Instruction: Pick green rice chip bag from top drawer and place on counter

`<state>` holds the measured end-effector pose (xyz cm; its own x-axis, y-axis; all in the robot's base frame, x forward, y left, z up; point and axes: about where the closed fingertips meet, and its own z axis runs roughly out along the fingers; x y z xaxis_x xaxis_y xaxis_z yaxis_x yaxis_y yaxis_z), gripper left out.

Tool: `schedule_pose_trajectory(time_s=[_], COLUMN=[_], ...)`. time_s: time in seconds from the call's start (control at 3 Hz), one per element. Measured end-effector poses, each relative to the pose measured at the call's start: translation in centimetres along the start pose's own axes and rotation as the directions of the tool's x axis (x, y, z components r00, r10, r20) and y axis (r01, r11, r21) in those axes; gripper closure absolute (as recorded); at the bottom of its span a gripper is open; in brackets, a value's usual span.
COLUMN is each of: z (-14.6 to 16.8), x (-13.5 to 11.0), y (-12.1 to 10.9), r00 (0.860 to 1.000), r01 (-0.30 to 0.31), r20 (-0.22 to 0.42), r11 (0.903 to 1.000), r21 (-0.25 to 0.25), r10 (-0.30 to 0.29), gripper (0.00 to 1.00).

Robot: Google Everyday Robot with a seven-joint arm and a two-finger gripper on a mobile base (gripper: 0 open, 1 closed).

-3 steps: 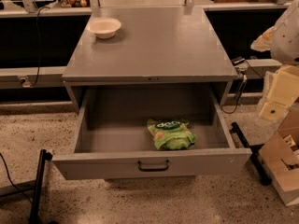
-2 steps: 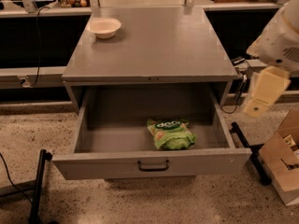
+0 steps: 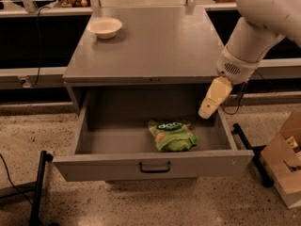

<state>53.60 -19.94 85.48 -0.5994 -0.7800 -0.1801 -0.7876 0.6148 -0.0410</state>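
Note:
The green rice chip bag [image 3: 172, 135] lies flat on the floor of the open top drawer [image 3: 153, 165], right of its middle, dark band facing the back. The drawer is pulled fully out from the grey cabinet. The counter [image 3: 155, 44] is the flat grey top above it. My gripper [image 3: 207, 111] hangs from the white arm at the right, tip pointing down over the drawer's right rear part, above and to the right of the bag, apart from it.
A white bowl [image 3: 105, 27] stands on the counter's far left corner. A cardboard box [image 3: 285, 161] sits on the floor at the right, with a black bar [image 3: 249, 150] beside the drawer. A black stand [image 3: 38, 182] is at the lower left.
My arm has swung in from the right edge toward the left and down, bringing the gripper over the drawer's right side. The bag, drawer and bowl have not moved.

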Motion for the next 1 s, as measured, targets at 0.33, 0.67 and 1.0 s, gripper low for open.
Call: schedule_pose_trajectory(time_s=[0.33, 0.67, 1.0], z=[0.2, 0.6, 4.7], x=[0.0, 0.1, 0.3], y=[0.1, -0.1, 0.6], r00=[0.997, 0.995, 0.977], r01=[-0.078, -0.099, -0.168], r20=[-0.001, -0.007, -0.139], r11=[0.9969, 0.9949, 0.9847], r21=[-0.003, -0.021, -0.048], r10=[0.078, 0.099, 0.160], gripper=[0.00, 0.00, 0.00])
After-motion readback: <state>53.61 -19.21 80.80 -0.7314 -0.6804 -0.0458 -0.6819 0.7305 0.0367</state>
